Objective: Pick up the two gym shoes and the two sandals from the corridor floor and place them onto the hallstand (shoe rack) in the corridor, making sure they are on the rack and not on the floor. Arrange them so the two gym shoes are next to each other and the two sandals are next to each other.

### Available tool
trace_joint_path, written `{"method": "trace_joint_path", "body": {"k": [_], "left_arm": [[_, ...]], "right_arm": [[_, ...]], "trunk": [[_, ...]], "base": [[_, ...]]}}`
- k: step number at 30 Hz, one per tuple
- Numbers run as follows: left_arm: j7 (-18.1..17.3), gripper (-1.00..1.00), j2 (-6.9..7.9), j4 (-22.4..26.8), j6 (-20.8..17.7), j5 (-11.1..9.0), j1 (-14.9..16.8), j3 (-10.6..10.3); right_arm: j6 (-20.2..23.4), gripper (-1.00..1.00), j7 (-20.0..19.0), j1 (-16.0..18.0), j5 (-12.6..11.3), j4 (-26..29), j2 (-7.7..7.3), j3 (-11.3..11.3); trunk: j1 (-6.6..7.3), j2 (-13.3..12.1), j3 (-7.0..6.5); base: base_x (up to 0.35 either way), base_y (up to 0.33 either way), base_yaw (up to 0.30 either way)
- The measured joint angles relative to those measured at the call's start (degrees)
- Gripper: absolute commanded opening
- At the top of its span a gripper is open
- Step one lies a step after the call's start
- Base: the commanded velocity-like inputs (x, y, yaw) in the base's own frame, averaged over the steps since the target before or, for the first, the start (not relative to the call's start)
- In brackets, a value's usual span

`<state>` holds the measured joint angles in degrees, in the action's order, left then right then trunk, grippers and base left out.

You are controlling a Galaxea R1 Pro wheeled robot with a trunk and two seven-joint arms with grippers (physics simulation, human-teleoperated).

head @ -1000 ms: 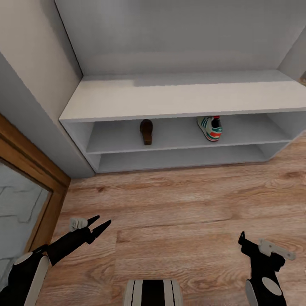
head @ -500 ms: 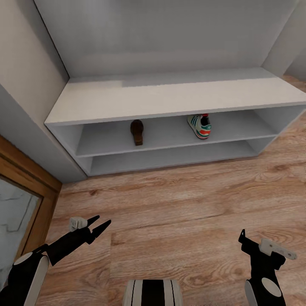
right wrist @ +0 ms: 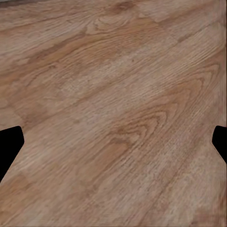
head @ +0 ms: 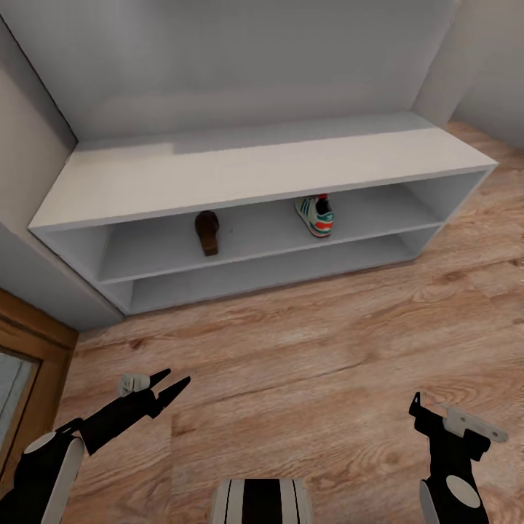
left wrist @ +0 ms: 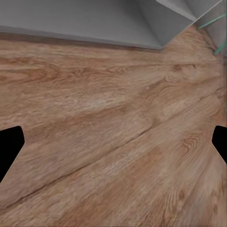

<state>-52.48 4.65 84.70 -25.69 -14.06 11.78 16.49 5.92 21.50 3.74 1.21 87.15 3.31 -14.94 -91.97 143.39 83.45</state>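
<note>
The white hallstand [head: 240,171] stands against the wall ahead of me. On its upper shelf lie one dark brown sandal [head: 208,231] and, well to its right, one gym shoe [head: 314,215] with green stripes and a red-orange heel. Both arms hang low over the corridor floor [head: 313,364], far short of the rack. My left gripper [head: 178,377] is open with nothing in it, its fingers [left wrist: 9,146] wide apart over bare planks. My right gripper [head: 416,409] is open and empty too, fingers [right wrist: 9,144] spread above the floor.
A wooden door frame [head: 33,342] stands at the lower left, beside a grey wall corner [head: 44,291]. Floor planks run on past the rack's right end [head: 495,211]. My base [head: 262,502] shows at the bottom edge.
The whole picture has shifted: the camera has swung right, so the rack and door frame sit further left. Both arms hold the same pose. The shoes on the shelf have not moved.
</note>
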Motion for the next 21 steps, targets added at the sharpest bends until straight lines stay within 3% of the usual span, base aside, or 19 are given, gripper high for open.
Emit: {"method": "trace_joint_path", "body": {"k": [21], "left_arm": [[0.0,1.0,0.0,-0.1,0.0,0.0,0.1,0.0]], "right_arm": [[0.0,1.0,0.0,0.0,0.0,0.0,0.0,0.0]], "trunk": [[0.0,0.0,0.0]], "base": [[0.245,-0.19,-0.299]]}}
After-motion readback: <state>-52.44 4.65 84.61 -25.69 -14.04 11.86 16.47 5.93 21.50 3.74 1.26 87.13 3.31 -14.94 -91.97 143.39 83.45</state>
